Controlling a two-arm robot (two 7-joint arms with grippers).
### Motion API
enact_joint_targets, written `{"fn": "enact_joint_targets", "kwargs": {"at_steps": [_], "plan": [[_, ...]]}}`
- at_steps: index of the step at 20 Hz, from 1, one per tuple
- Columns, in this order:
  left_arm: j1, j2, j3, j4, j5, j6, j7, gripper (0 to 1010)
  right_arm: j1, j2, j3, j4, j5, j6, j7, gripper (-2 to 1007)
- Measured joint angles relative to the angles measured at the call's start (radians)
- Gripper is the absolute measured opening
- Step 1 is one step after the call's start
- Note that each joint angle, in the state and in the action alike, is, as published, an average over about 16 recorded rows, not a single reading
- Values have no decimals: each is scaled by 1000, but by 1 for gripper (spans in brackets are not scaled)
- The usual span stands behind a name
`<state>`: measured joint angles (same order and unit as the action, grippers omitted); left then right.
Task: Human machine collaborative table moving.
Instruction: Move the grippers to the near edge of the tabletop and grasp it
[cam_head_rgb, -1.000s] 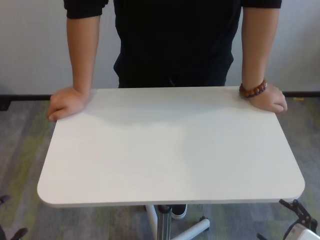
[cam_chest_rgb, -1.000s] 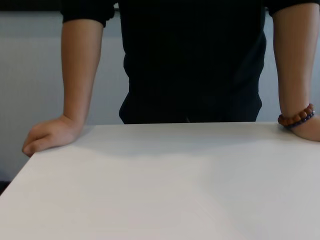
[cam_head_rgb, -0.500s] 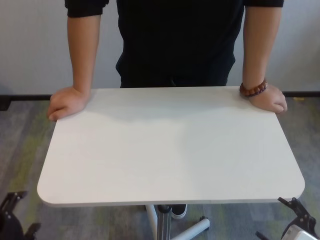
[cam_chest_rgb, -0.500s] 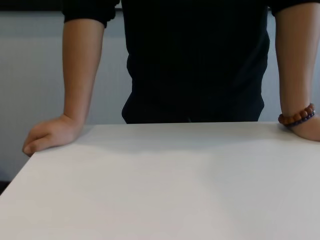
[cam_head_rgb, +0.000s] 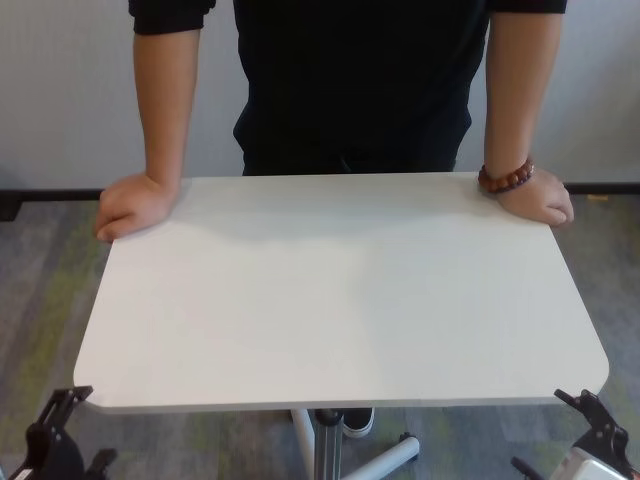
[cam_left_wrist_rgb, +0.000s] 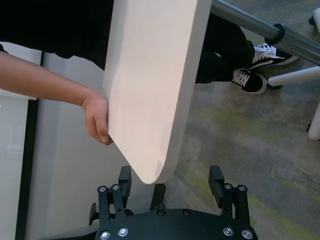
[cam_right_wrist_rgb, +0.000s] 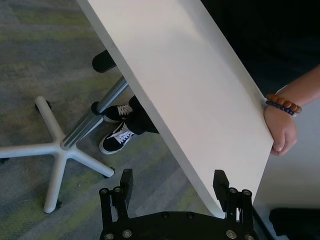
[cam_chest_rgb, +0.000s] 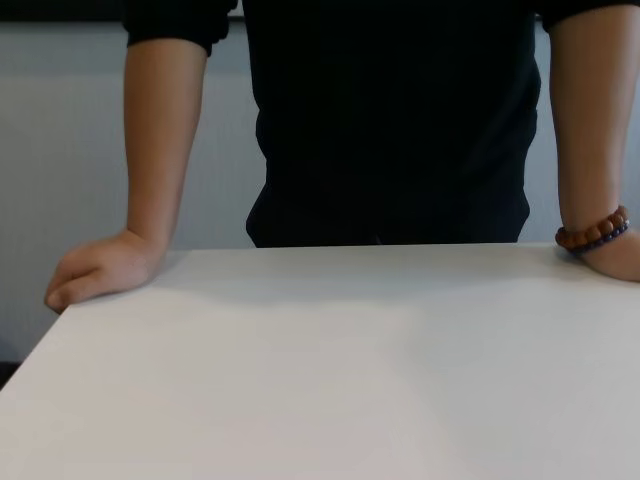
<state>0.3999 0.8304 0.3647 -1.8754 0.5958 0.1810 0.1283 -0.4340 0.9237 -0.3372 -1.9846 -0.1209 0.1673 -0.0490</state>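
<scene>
The white table (cam_head_rgb: 340, 290) stands before me on its grey pedestal leg (cam_head_rgb: 327, 445). The human (cam_head_rgb: 350, 80), in a black shirt, stands at the far side with one hand (cam_head_rgb: 130, 205) on the far left corner and the other hand (cam_head_rgb: 540, 200), with a beaded bracelet (cam_head_rgb: 505, 177), on the far right corner. My left gripper (cam_head_rgb: 60, 430) is open just below the near left corner, and that corner lies between its fingers in the left wrist view (cam_left_wrist_rgb: 170, 177). My right gripper (cam_head_rgb: 595, 425) is open below the near right corner (cam_right_wrist_rgb: 173, 179).
Grey-green carpet (cam_head_rgb: 40, 290) lies all around. The pedestal's white star base (cam_right_wrist_rgb: 55, 150) with castors sits under the table. The human's black shoes (cam_right_wrist_rgb: 117, 137) are beside the leg. A pale wall (cam_head_rgb: 60, 90) is behind the human.
My left gripper has risen into the head view at the lower left, up towards the near left corner. My right gripper has shifted slightly. The table and the human's hands have stayed put.
</scene>
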Motion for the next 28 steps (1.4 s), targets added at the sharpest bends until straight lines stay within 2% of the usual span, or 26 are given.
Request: {"fn": "enact_joint_targets", "kwargs": {"at_steps": [13,23,28], "plan": [[-92,-110,49,70,66,-5,-22,1001,46,-54,-16,45,-53,-9,29,1005],[-147,-194,77,136,114,-23,-11,1001,83,-92,-26,81,-95,-7,56,1005],[-167,-229,83,165,130,-35,-6,1001,104,-108,-36,101,-131,0,64,1005]]}}
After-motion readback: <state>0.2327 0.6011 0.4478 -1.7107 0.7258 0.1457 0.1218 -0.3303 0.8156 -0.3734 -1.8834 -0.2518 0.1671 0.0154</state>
